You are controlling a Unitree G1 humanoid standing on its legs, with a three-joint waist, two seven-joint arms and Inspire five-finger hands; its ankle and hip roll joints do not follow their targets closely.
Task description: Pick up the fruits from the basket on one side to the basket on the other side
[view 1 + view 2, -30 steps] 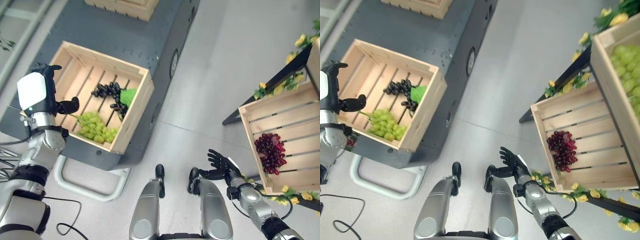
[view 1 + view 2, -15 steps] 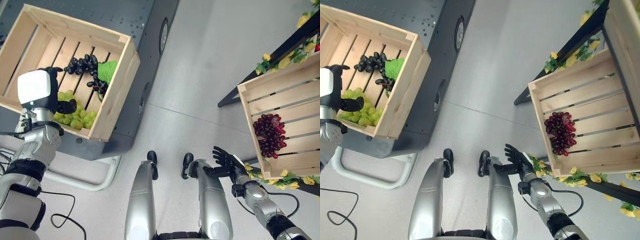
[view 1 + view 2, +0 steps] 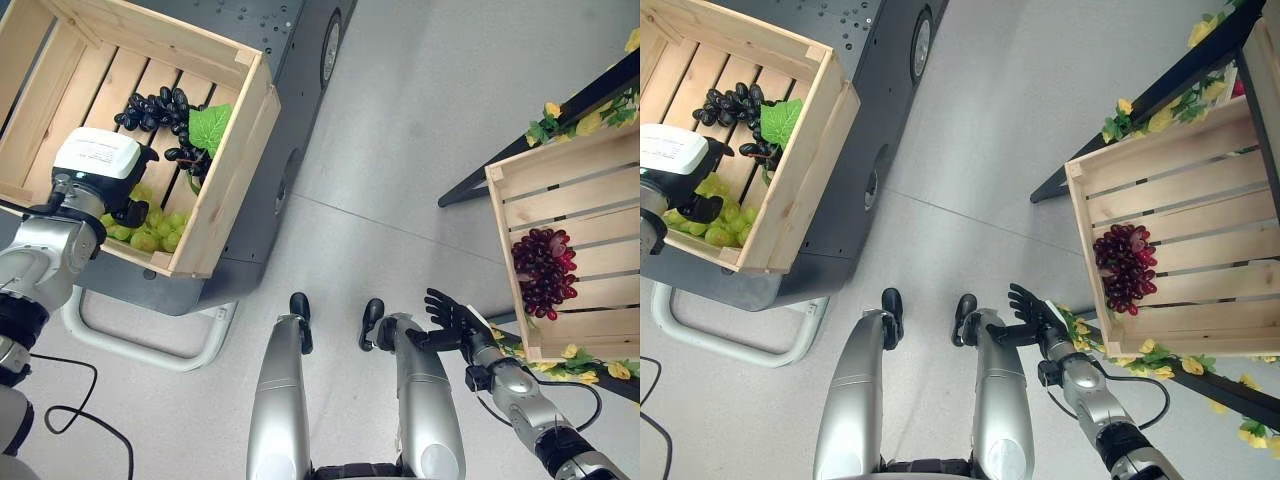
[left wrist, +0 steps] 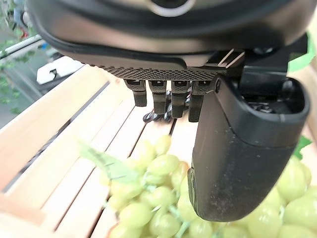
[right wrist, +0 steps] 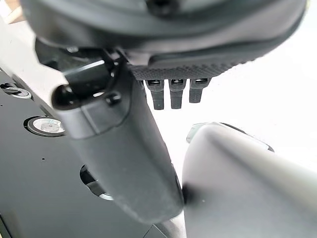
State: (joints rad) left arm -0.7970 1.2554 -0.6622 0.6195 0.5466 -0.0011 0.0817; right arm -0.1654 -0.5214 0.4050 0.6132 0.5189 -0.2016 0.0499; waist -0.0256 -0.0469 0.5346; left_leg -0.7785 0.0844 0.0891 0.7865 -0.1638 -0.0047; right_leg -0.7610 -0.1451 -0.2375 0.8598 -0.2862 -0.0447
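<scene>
Left robot hand [image 3: 120, 200] sits inside the left crate [image 3: 235, 150], just above the green grapes [image 3: 155, 232] at the crate's near corner; the wrist view shows its fingers [image 4: 163, 96] straight and the thumb apart, so open, nothing held. Black grapes [image 3: 160, 105] with a green leaf [image 3: 210, 128] lie further back in the same crate. Right robot hand [image 3: 448, 318] idles low with spread fingers, empty. Right crate [image 3: 520, 195] already holds red grapes [image 3: 542, 272]. Judgement: step in hand is grasping the green bunch. Lower onto the bunch's middle, curl fingers and thumb gently around it near the stem, avoid crushing berries, lift clear of the crate wall.
</scene>
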